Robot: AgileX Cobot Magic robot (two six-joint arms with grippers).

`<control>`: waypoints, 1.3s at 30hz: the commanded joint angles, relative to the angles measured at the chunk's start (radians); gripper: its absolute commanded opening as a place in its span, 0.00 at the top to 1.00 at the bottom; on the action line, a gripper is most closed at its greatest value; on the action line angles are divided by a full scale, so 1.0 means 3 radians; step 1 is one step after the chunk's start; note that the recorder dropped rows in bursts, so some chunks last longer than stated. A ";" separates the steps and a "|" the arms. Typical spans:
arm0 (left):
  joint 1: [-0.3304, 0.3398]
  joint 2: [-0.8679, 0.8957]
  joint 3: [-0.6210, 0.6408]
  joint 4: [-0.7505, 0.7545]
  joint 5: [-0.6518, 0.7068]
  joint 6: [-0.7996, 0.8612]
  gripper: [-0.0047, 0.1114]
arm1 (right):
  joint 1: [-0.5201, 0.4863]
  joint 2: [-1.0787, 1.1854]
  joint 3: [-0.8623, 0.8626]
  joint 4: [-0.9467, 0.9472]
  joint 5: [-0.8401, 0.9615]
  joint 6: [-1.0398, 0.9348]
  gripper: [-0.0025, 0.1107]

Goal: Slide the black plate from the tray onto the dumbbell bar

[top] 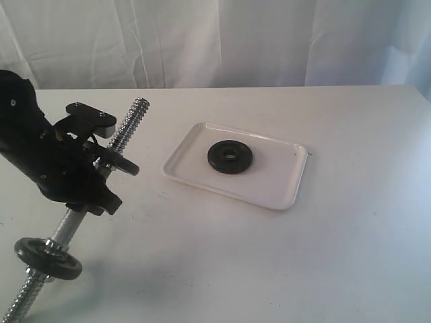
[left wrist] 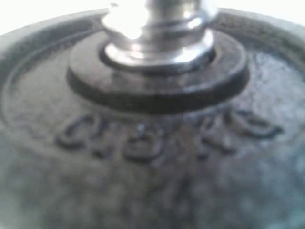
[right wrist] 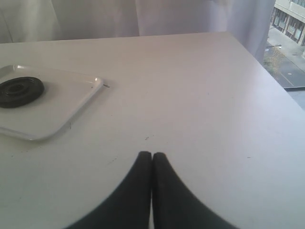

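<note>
The white table [top: 350, 256] fills nearly the whole exterior view, its far edge meeting a pale curtain [top: 222, 40], with a wide bare stretch running from the middle out to the right side. The tray [top: 273, 192] lies flat a little right of the centre, turned at a slant to the table's edges, its low rim unbroken all round and well clear of every table edge. At the left, the left gripper [top: 91, 178] is clenched round the smooth middle of the dumbbell bar [top: 135, 118], which is tilted, its upper threaded end free and aimed up and away, with a strip of open table between it and the tray's nearest rim. One disc already sits on the bar, below the grasp [top: 122, 162] (the left wrist view shows a disc face [left wrist: 143, 181] and a chrome nut [left wrist: 157, 33], blurred). The black plate [top: 230, 157] lies flat in the tray, nearer its far left corner, touching no rim. The right gripper [right wrist: 151, 158] hovers over bare table beside the tray, its fingers [right wrist: 138, 191] pressed together on nothing.
</note>
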 commanded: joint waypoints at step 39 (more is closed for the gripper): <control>0.0002 -0.0558 0.0417 -0.0061 -0.0221 0.0071 0.96 | -0.0027 -0.0020 0.0018 0.0681 -0.2051 0.1954 0.98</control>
